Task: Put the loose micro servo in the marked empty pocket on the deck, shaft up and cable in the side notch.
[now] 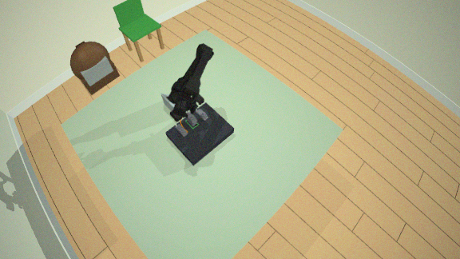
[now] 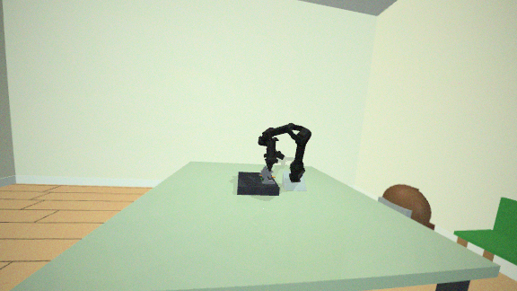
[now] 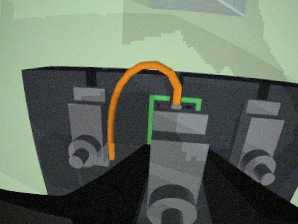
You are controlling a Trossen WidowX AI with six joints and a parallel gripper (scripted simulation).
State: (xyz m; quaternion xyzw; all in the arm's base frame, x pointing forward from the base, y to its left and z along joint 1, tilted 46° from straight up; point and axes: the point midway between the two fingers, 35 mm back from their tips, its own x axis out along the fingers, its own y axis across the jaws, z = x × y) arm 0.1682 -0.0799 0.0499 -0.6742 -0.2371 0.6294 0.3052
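Gripper (image 3: 169, 183) clamped on servo (image 3: 174, 156), hanging over green-marked pocket (image 3: 174, 104) on deck (image 3: 47, 116) between two seated servos; risk: orange cable (image 3: 136, 76) arcing left, likely missing notch or snagging neighbor (image 3: 85, 137), ears ending tilted.

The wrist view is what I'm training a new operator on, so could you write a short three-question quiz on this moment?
1. True or false: the end effector is shut on the micro servo.
2. Besides the held one, how many servos stand on the deck in the wrist view? A) one B) two C) four
3. Fill in: the orange cable arches from the held servo toward the ____ neighbour servo as this view shows it.

Key: 1 true; 2 B; 3 left. The green-marked pocket shows partly behind the held servo, not yet filled.
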